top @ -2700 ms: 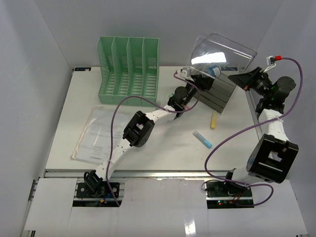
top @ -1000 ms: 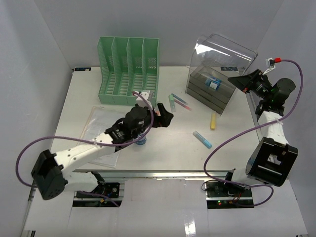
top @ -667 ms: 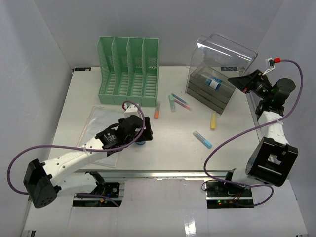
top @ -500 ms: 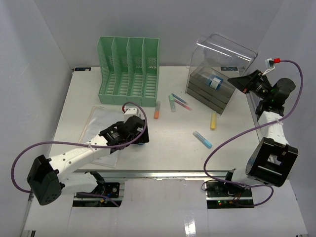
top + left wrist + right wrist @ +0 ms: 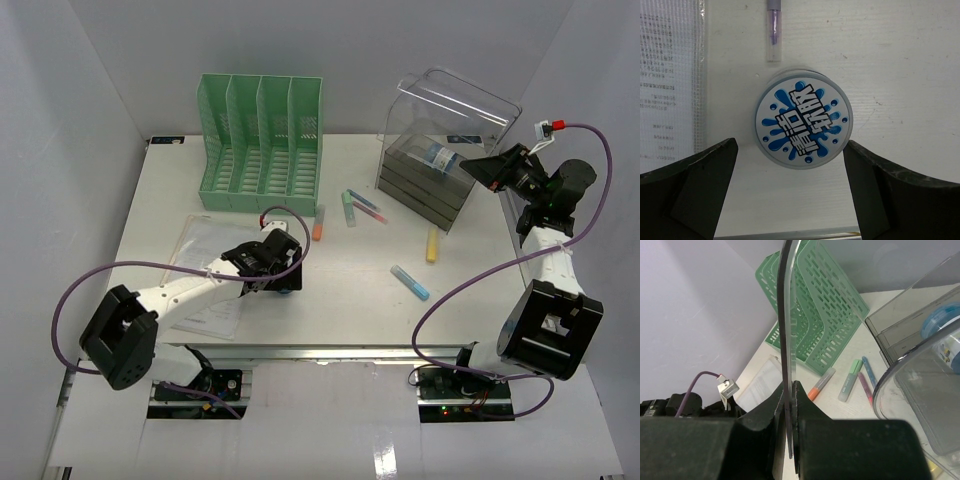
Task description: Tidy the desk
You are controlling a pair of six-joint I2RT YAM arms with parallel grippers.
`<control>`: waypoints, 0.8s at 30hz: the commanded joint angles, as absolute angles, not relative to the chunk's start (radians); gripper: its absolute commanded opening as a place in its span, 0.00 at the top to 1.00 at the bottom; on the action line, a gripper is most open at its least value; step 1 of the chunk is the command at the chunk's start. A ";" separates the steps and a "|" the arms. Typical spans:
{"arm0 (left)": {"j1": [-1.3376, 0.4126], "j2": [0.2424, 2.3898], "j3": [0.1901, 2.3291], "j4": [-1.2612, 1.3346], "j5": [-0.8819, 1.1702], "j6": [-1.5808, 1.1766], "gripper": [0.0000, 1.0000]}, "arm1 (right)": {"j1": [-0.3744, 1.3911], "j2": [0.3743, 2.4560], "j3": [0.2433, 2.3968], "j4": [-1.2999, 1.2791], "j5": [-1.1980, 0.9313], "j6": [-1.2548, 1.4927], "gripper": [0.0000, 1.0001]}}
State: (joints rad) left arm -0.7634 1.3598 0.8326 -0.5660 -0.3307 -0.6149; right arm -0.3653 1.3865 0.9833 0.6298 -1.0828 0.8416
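A green file rack [image 5: 262, 140] with four slots is seen upright at the back. A printed sheet in a clear sleeve [image 5: 195, 265] is laid flat in front of it, and a round tin [image 5: 803, 125] with a blue splash label is placed just beside the sleeve. An orange-tipped marker [image 5: 318, 222], a green marker [image 5: 348, 208], a yellow marker [image 5: 432, 243] and a blue marker [image 5: 410, 282] are scattered apart. A grey drawer box [image 5: 425, 190] is shown with its clear lid [image 5: 460, 105] raised.

On the desk [image 5: 350, 310], file rack [image 5: 262, 140] stands back left, drawer box [image 5: 425, 188] back right, markers [image 5: 350, 208] between.
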 commanded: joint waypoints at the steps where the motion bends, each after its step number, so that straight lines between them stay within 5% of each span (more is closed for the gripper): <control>1: -0.744 1.402 0.871 -0.511 -0.270 -0.560 0.02 | -0.367 1.353 0.985 0.658 -1.109 0.831 0.91; 8: -0.724 1.465 0.915 -0.483 -0.299 -0.529 0.03 | -0.367 1.355 0.982 0.660 -1.112 0.828 0.91; 16: -0.723 1.491 0.935 -0.451 -0.287 -0.541 0.17 | -0.367 1.353 0.982 0.660 -1.114 0.828 0.91; 21: -0.723 1.491 0.924 -0.446 -0.253 -0.554 0.35 | -0.367 1.353 0.982 0.660 -1.113 0.830 0.91; 24: -0.723 1.486 0.919 -0.438 -0.226 -0.561 0.54 | -0.367 1.353 0.983 0.661 -1.114 0.830 0.91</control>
